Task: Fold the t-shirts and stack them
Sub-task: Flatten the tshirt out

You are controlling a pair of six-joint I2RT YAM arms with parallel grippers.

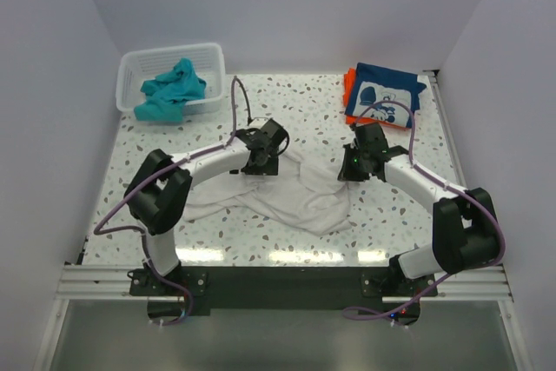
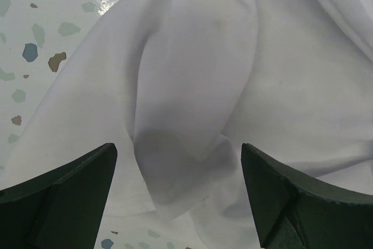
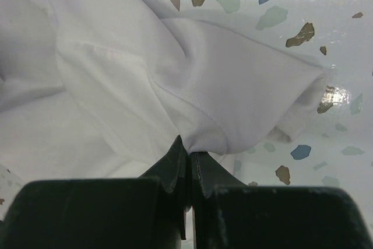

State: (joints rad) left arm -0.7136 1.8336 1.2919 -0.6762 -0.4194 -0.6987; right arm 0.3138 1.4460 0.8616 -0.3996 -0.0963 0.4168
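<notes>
Right gripper (image 3: 189, 151) clamped on pinch of white t-shirt (image 1: 300, 197) beside sleeve. Left gripper (image 2: 178, 155) spread wide, hovering over bunched fold, holding nothing. Shirt lies crumpled mid tabletop (image 1: 304, 110). We judge cloth light, limp, no stiffness (thin pinch may slip). We'd take left hold at hem or seam.

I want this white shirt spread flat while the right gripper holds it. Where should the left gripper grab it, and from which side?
Probably the raised fold of the white t-shirt under the open left gripper: it stands up as a ridge, so a pinch straight down from above should catch it. The right gripper is shut on cloth near a sleeve.
</notes>
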